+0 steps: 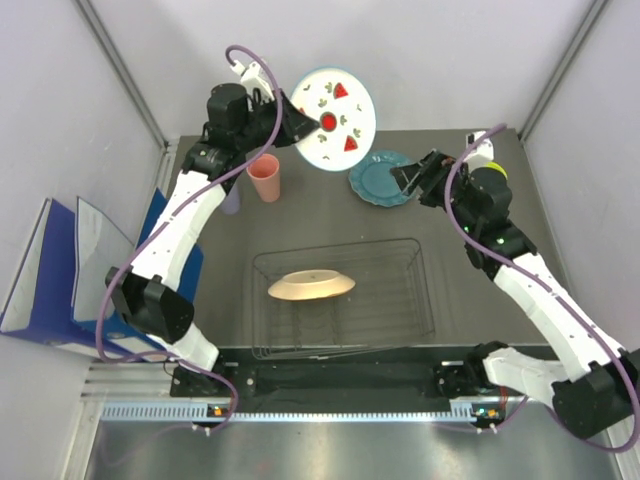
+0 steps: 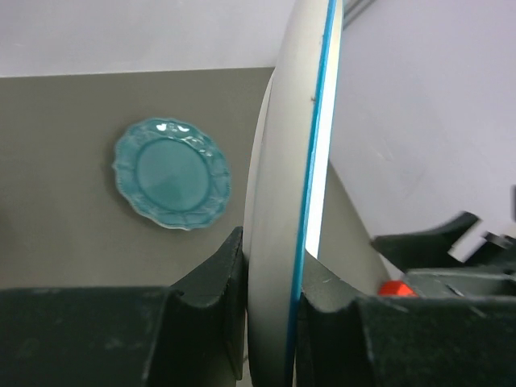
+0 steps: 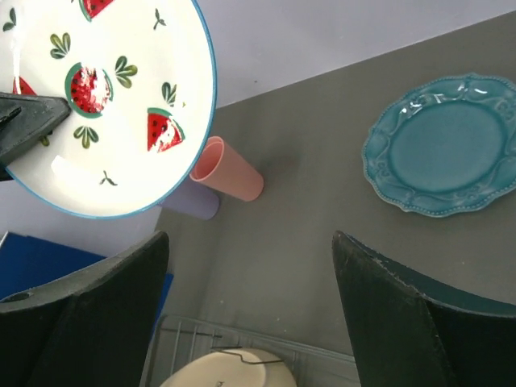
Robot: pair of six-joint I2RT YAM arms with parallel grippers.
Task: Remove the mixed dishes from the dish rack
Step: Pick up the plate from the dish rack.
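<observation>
the left gripper point(image 1: 306, 122) is shut tight on the rim of the white plate with red marks point(image 1: 345, 105). it holds the plate on edge, clear of the table point(image 1: 330, 215), near 12 o'clock in the top view. in the left wrist view its fingers point(image 2: 211, 282) press one on each face of the rim.

the salmon-pink cup point(image 1: 265, 178) stands at about 7 o'clock from that plate. the lavender cup point(image 1: 232, 201) is just beside it at 8 o'clock, partly hidden by the left arm.

the right gripper point(image 1: 406, 182) has its jaws spread wide with nothing between them. it sits at the 3 o'clock edge of the teal scalloped plate point(image 1: 378, 180), which lies flat on the table. the right wrist view shows the fingers point(image 3: 403, 314) apart from it.

the dish rack point(image 1: 405, 300) sits toward 6 o'clock, between the two arms. the peach plate point(image 1: 310, 285) leans inside its 9 o'clock half. blue folders point(image 1: 45, 280) lie off the table at 9 o'clock.
</observation>
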